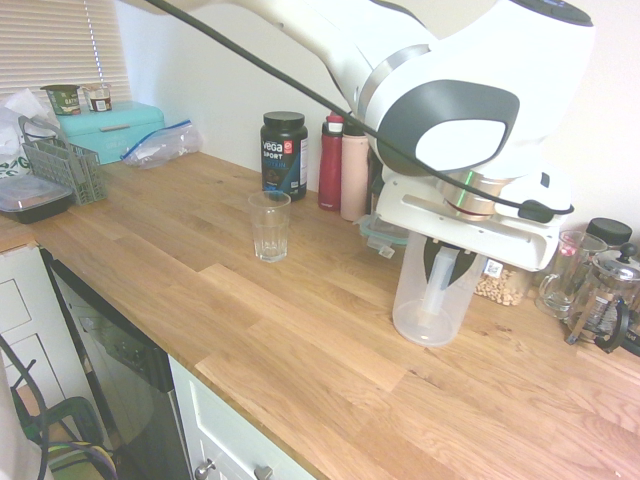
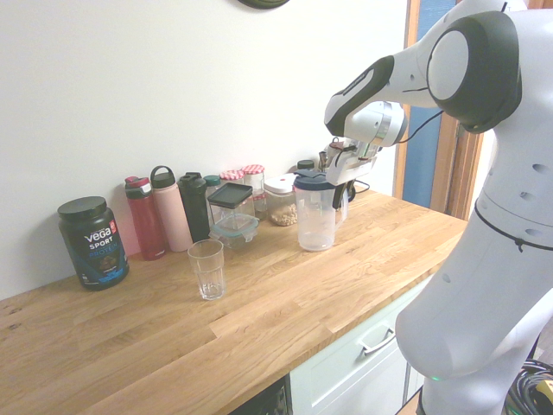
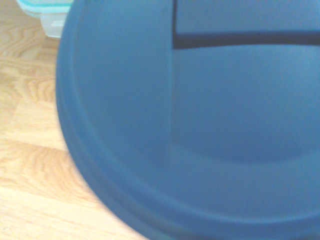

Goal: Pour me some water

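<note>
On the wooden desk [image 2: 285, 303] stands a clear plastic pitcher [image 2: 315, 218] with a dark blue lid [image 3: 200, 125], upright, close to the row of jars by the wall; I can't make out any water level through its walls, only its pale handle on the outside, seen from the first exterior view. The tool [image 2: 339, 173] sits right at the pitcher's top edge on the handle side, and its jaws are together, though from where I stand I cannot tell whether they pinch the handle or just rest by it. One empty drinking glass [image 2: 206, 269] stands upright out in the open part of the desk, well apart from the pitcher and nearer the black tub of Vega Sport powder [image 2: 93, 241]. Against the wall I count three tall bottles side by side: a red one [image 2: 145, 218], a pale pink one [image 2: 172, 212] and a dark green one [image 2: 195, 206]. Next to them is one square glass box with a dark lid [image 2: 233, 216], empty as far as I can see, then two jars with red checked lids [image 2: 244, 177] and one jar with a white lid [image 2: 281, 201] holding something tan, nuts or the like. At the far end in the first exterior view are a glass mug [image 1: 562, 275] and a French press [image 1: 608, 295], both looking empty, and at the other end a teal bread box [image 1: 110, 130] with two small tubs [image 1: 80, 98] on top.
</note>
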{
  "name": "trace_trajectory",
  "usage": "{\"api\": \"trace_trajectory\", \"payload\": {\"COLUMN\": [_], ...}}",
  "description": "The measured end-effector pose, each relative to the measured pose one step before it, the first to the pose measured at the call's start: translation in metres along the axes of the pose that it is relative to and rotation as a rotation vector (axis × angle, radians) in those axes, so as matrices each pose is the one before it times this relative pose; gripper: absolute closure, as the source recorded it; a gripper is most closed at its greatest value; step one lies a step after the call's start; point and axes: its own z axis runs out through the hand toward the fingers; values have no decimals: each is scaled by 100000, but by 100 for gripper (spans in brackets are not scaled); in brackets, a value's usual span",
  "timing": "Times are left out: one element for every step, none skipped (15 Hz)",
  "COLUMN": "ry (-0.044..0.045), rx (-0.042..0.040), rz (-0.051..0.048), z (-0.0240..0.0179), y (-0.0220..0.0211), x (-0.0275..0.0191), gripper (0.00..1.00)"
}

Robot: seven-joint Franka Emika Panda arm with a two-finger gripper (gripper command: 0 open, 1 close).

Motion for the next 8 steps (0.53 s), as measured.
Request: {"api": "trace_trajectory", "payload": {"ry": [-233, -117, -22, 54, 414, 468, 351, -530], "rx": [-76, -162, -125, -215, -793, -1448, -2284, -2887], "rz": [-569, -603, -345, -114, 142, 28, -331, -620], "z": [125, 60, 14, -28, -103, -207, -365, -468], "y": [-292, -260, -149, -25, 20, 125, 219, 140], "x": [-20, -17, -3, 19, 68, 68, -2, -171], "gripper": [0, 0, 0, 0, 0, 0, 0, 0]}}
